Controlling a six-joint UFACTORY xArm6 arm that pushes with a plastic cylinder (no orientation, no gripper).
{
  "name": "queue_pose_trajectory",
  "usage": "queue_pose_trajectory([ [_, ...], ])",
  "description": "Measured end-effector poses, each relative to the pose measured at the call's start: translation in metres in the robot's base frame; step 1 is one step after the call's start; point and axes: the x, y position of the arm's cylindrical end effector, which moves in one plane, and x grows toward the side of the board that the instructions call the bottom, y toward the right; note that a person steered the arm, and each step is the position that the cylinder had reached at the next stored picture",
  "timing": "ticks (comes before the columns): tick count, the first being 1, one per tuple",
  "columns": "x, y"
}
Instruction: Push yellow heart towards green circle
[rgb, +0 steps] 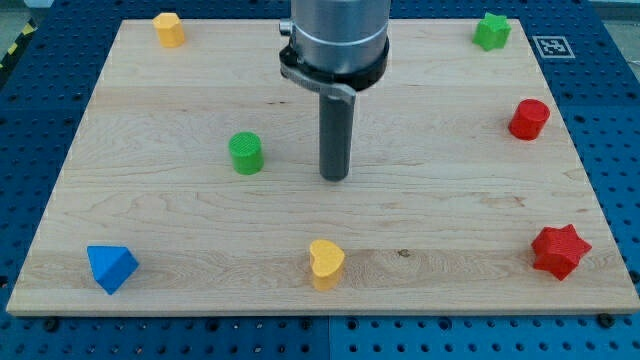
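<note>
One arm (335, 40) cut off at the view's top, my tip (334, 178) unobscured.

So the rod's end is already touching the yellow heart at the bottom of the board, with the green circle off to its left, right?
Not quite. In the camera view, my tip is not touching the yellow heart; it stands apart from it, nearer the view's top, with bare board between them. The rest holds: the heart sits near the board's bottom edge, and the green circle lies to the tip's left.
</note>
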Motion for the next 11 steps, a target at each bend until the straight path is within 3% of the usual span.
queue_pose_trajectory([
  [1, 0.076, 0.018],
  [4, 0.13, 0.011],
  [5, 0.121, 0.011],
  [8, 0.096, -0.065],
  [11, 0.06, -0.052],
])
